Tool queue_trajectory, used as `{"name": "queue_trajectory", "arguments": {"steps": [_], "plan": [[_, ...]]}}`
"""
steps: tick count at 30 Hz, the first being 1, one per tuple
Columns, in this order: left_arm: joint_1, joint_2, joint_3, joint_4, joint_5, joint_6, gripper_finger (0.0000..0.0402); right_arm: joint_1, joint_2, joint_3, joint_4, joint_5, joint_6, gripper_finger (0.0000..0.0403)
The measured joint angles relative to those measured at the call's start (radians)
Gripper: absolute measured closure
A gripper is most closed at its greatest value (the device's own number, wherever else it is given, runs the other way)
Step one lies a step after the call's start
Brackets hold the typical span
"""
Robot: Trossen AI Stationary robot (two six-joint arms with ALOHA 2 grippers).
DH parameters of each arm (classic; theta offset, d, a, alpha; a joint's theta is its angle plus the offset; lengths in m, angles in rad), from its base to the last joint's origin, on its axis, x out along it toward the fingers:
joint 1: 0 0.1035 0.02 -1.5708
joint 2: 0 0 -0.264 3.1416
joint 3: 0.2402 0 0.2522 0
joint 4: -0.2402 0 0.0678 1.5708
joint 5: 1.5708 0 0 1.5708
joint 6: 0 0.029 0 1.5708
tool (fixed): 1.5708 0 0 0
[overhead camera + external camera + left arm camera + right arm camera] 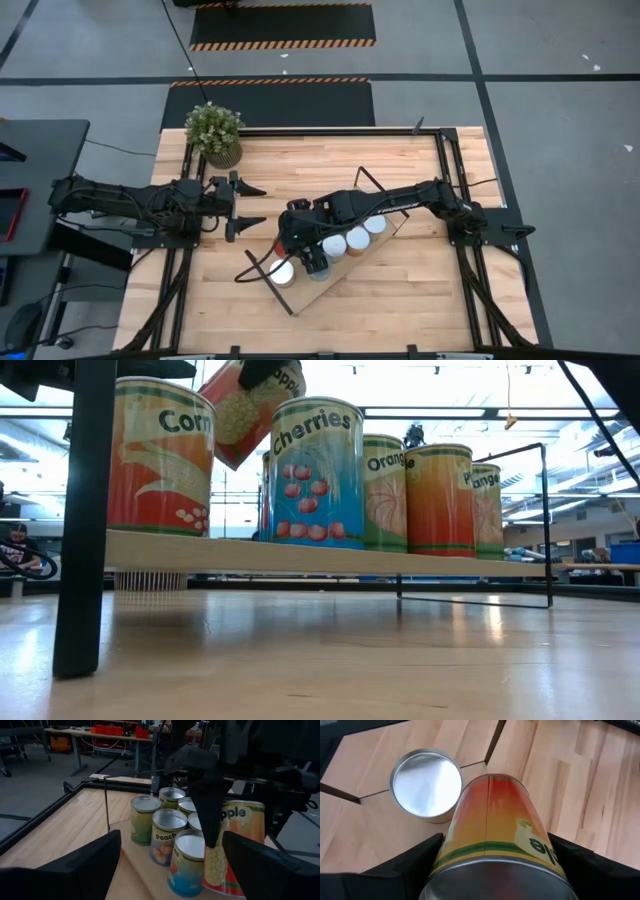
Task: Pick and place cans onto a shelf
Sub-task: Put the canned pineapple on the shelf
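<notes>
The shelf [335,275] lies slantwise on the table's middle; in the low view its board [300,556] stands raised on black wire frames. Several cans stand upright on it: Corn [160,455], Cherries [318,470], Orange [385,490] and others; their silver tops [355,239] show from above. My right gripper [312,258] is shut on a red-and-yellow "Pineapple" can [495,825] above the shelf's near-left part, between the Corn can [426,787] and the rest. My left gripper [258,206] is open and empty, left of the shelf, facing the cans. My right gripper pinches the Pineapple can's round side near its upper rim [485,862], one finger [415,862] on each side. The fingers [210,815] come from above, slanting down. The can is tilted and lifted clear of the board [250,410]; its lower end is partly hidden behind other cans.
A potted green plant [215,132] stands at the table's far left corner. Black frame rails [445,170] run along the table's edges. Bare wood lies near the front edge [400,310] and between my left gripper and the shelf.
</notes>
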Motion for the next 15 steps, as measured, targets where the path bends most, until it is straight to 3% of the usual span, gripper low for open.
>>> {"name": "queue_trajectory", "arguments": {"steps": [15], "plan": [[0.0, 0.0, 0.0, 0.0, 0.0, -0.003, 0.0046, 0.029, -0.001, -0.052, 0.051, 0.01, 0.047, 0.0076]]}}
